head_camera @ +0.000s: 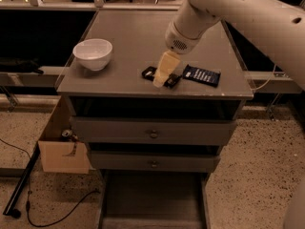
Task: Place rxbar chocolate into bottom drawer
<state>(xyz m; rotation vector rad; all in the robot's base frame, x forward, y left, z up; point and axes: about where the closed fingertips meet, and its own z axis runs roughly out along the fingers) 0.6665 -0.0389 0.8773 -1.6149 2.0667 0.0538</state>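
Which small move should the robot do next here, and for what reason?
Probably lower the tool the last bit and take hold of the rxbar chocolate. The tool is right over the bar's middle, the bar lies flat on the cabinet top, and the bottom drawer stands open below, so the pickup seems the missing step. The navy bar lies close beside; leave it.

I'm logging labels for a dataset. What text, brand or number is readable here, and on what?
No text can be read outright.
Rxbar chocolate: mostly hidden behind the gripper at the table's front middle; no lettering legible.
Navy bar: pale lettering, too blurred to read.
Bowl and drawer fronts: no markings show.
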